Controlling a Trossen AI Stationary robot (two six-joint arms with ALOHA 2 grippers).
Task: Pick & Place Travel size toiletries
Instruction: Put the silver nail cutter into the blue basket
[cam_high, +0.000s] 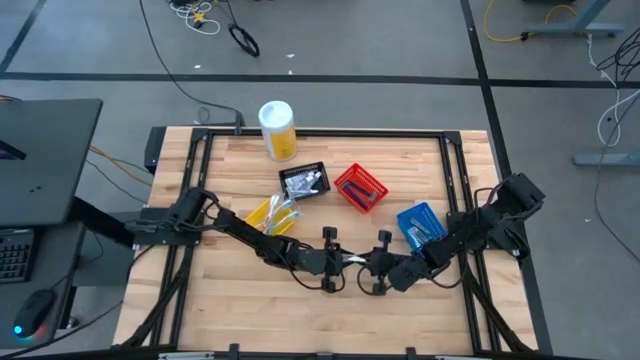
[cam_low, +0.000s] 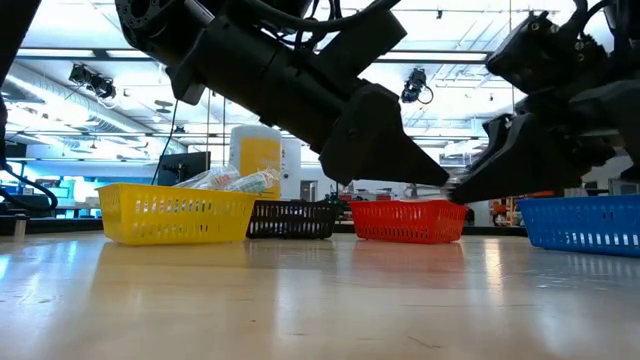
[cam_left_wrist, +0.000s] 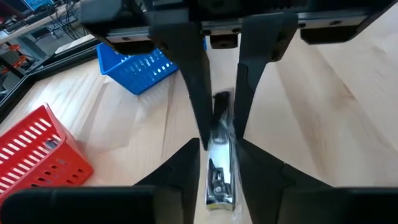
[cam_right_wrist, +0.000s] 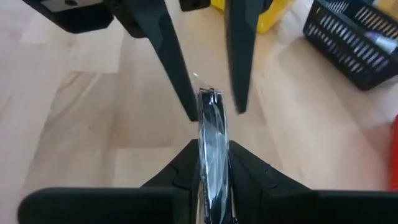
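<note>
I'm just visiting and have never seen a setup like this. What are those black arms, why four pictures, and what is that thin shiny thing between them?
These are two robot arms at a wooden table, filmed at once from overhead, from table height, and from a camera on each wrist. The left claw and right claw meet mid-table around one slim item in clear wrapping, as if passing it across. The right claw grips it; the left claw's fingers look spread on either side. Behind them stand four small baskets: yellow, black, red and blue, some holding toiletries, plus a white-and-yellow canister.
</note>
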